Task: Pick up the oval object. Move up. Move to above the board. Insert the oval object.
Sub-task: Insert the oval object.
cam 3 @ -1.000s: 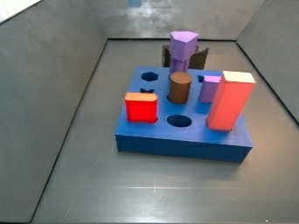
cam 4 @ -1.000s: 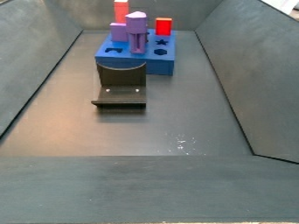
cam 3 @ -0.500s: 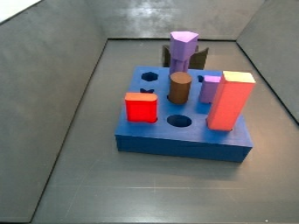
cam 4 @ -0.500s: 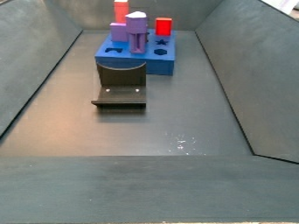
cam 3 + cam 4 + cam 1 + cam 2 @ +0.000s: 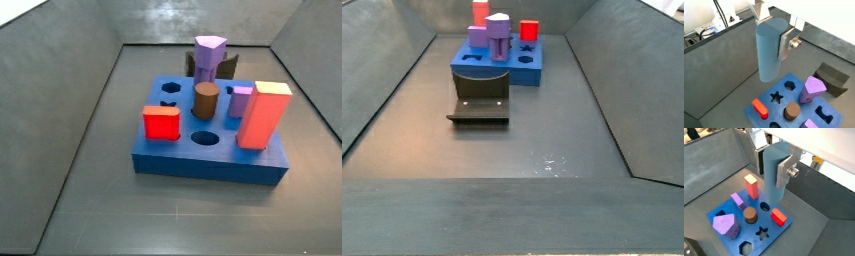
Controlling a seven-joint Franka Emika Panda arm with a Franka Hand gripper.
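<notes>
My gripper (image 5: pixel 771 35) is shut on the oval object (image 5: pixel 769 52), a tall pale blue post that hangs upright between the silver fingers (image 5: pixel 785 44). It is held high above the board (image 5: pixel 763 98), the post's lower end near the board's edge. Both wrist views show this; in a wrist view the gripper (image 5: pixel 774 165) holds the post (image 5: pixel 775 183) over the board (image 5: pixel 741 235). The deep blue board also shows in both side views (image 5: pixel 207 160) (image 5: pixel 529 70). Gripper and post are out of both side views.
On the board stand a tall red post (image 5: pixel 263 115), a red block (image 5: pixel 162 123), a brown cylinder (image 5: pixel 206 100), a small purple peg (image 5: pixel 241 100) and a lilac post (image 5: pixel 210 55). A round hole (image 5: pixel 205 138) is open. The fixture (image 5: pixel 480 105) stands beside the board. Grey walls enclose the floor.
</notes>
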